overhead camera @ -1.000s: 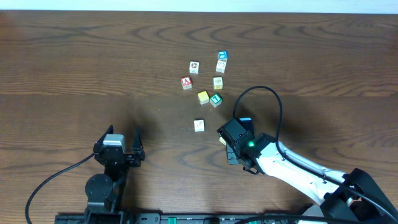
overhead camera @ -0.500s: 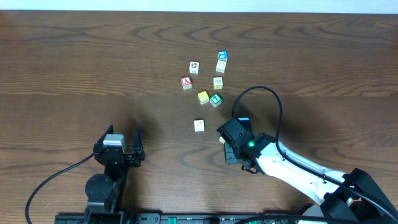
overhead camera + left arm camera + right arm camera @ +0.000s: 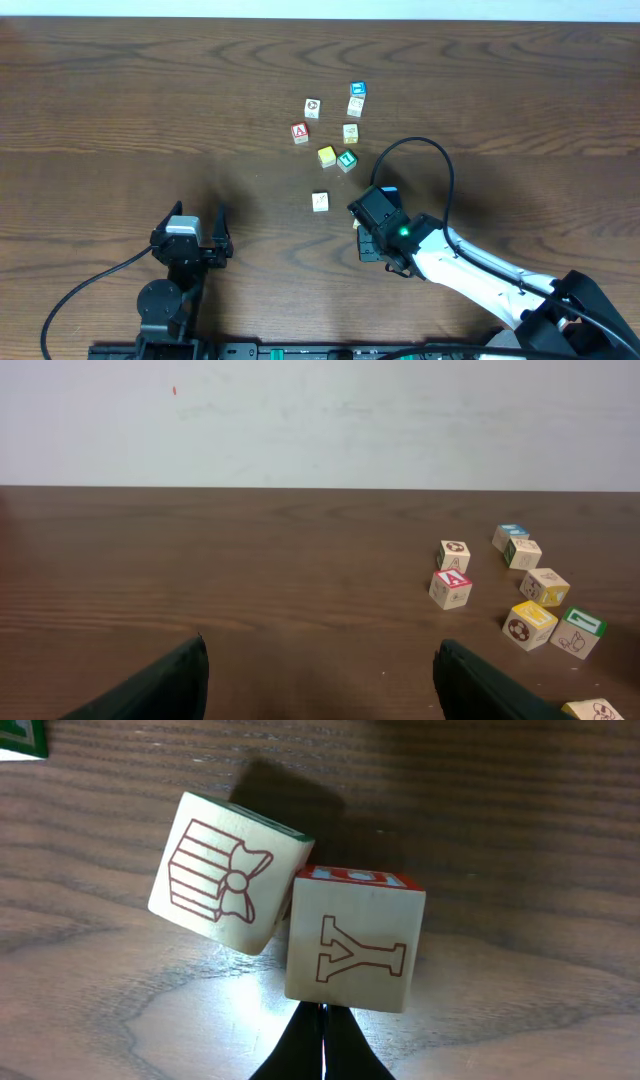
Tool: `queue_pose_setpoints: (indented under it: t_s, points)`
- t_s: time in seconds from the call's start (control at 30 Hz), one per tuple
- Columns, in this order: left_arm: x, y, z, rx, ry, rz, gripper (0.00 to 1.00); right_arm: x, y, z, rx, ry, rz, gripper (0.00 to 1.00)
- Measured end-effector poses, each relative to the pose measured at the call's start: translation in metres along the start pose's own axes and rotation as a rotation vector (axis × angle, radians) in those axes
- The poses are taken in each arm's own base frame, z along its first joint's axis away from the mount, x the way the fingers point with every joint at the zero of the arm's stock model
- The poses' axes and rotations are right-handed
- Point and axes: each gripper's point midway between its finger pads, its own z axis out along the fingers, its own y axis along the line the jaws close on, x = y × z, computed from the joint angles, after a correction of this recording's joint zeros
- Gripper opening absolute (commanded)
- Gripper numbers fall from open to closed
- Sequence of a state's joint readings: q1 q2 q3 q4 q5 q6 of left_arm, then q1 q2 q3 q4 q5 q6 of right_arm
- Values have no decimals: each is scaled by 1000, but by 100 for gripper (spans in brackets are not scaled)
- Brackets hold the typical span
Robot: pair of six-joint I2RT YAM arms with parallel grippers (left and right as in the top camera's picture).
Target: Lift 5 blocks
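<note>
Yellow block (image 3: 326,156) and green "T" block (image 3: 347,160) sit side by side on the brown surface (image 3: 120,100), just right of the red "A" cube (image 3: 300,132) and slightly nearer the arms. Further that way, we find the right hand (image 3: 322,1030) pinched shut on nothing, its tips by a "Y" block (image 3: 352,952) that touches a gift-picture block (image 3: 225,870). We see the left hand (image 3: 320,650) spread wide, well apart from the "A" cube.

The dark brown wood-grain table (image 3: 120,100) before me carries small wooden cubes: a red "A" cube (image 3: 300,132), a yellow-topped cube (image 3: 326,155) just beside a green "T" cube (image 3: 347,160), a blue-topped cube (image 3: 358,90) just beside a cream cube (image 3: 355,106), and a pale cube (image 3: 320,201) lying apart.
</note>
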State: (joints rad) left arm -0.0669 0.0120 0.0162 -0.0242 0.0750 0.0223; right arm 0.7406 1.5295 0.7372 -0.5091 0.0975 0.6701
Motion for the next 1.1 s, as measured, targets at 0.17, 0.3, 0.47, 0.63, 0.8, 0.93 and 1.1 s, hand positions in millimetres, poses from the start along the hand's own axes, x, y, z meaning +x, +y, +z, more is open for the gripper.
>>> queue_pose_setpoints:
  t_s: [0.17, 0.3, 0.47, 0.63, 0.8, 0.93, 1.1]
  points:
    - [0, 0, 0, 0, 0, 0, 73, 2, 0, 0, 0, 10, -1, 1]
    - [0, 0, 0, 0, 0, 0, 73, 11, -4, 0, 15, 43, -9, 1]
    - [0, 0, 0, 0, 0, 0, 73, 12, -5, -1, 27, 42, -16, 1]
    - [0, 0, 0, 0, 0, 0, 73, 6, -4, 0, 29, 13, -14, 1]
    - [0, 0, 0, 0, 0, 0, 72, 2, -6, 0, 41, -5, -14, 1]
    - [0, 0, 0, 0, 0, 0, 73, 0, -6, 0, 42, -15, -13, 1]
    - [0, 0, 0, 0, 0, 0, 73, -4, -5, -1, 40, -33, -11, 1]
